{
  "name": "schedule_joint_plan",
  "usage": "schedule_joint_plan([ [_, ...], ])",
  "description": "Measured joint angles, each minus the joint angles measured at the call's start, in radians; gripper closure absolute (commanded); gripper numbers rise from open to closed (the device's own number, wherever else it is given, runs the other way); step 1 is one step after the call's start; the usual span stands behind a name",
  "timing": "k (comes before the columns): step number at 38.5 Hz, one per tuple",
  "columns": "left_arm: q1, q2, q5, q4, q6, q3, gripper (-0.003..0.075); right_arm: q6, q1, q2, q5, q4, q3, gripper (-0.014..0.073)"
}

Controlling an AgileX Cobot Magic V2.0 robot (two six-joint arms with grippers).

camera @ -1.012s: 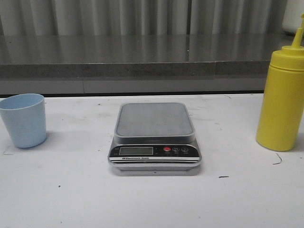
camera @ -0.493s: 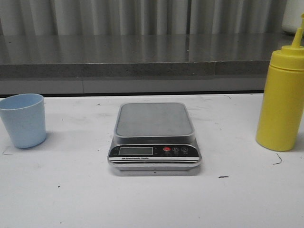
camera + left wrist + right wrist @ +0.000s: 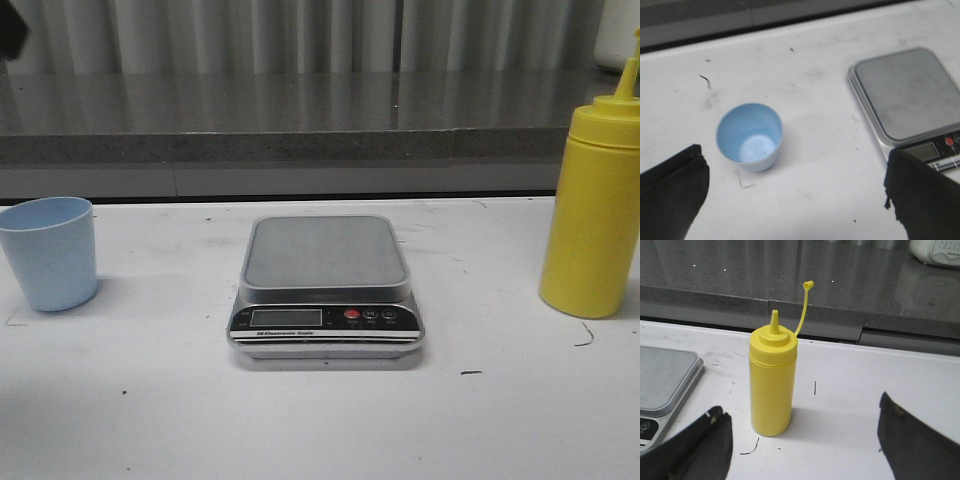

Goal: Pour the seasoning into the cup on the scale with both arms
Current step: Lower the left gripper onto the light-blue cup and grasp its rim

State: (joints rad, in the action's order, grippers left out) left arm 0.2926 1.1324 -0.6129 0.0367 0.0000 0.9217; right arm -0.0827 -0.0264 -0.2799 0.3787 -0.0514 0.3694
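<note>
The pale blue cup (image 3: 48, 252) stands upright on the white table at the far left. The silver scale (image 3: 325, 285) lies in the middle, its platform bare. At the far right stands the yellow seasoning bottle (image 3: 595, 200), its nozzle uncapped and the cap hanging on a strap (image 3: 808, 286). My left gripper (image 3: 797, 200) hovers open above the table, with the empty cup (image 3: 750, 136) ahead of it and the scale (image 3: 910, 95) off to one side. My right gripper (image 3: 805, 445) is open, short of the bottle (image 3: 772, 385), touching nothing.
A grey stone ledge (image 3: 320, 120) runs behind the table, with a dark gap under it. A white appliance (image 3: 935, 250) sits on the ledge at the back right. A dark blurred shape (image 3: 10, 25) shows at the front view's top left corner.
A dark shape has come into the top left corner of the front view. Cup, scale and bottle have not moved.
</note>
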Motion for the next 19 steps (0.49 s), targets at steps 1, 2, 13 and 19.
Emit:
schedule_joint_plan([
  [1, 0.013, 0.044, -0.033, 0.000, 0.000, 0.039, 0.0040, 0.000, 0.000, 0.000, 0.000, 0.000, 0.000, -0.0015],
  [2, 0.019, 0.080, -0.068, 0.000, 0.000, 0.070, 0.0040, 0.000, 0.000, 0.000, 0.000, 0.000, 0.000, -0.0015],
  [13, 0.030, 0.389, -0.355, -0.026, -0.033, 0.355, 0.0041, 0.000, 0.000, 0.000, 0.000, 0.000, 0.000, -0.0015],
  [19, 0.030, 0.512, -0.380, -0.056, -0.047, 0.442, 0.0041, 0.000, 0.000, 0.000, 0.000, -0.002, 0.000, -0.0015],
])
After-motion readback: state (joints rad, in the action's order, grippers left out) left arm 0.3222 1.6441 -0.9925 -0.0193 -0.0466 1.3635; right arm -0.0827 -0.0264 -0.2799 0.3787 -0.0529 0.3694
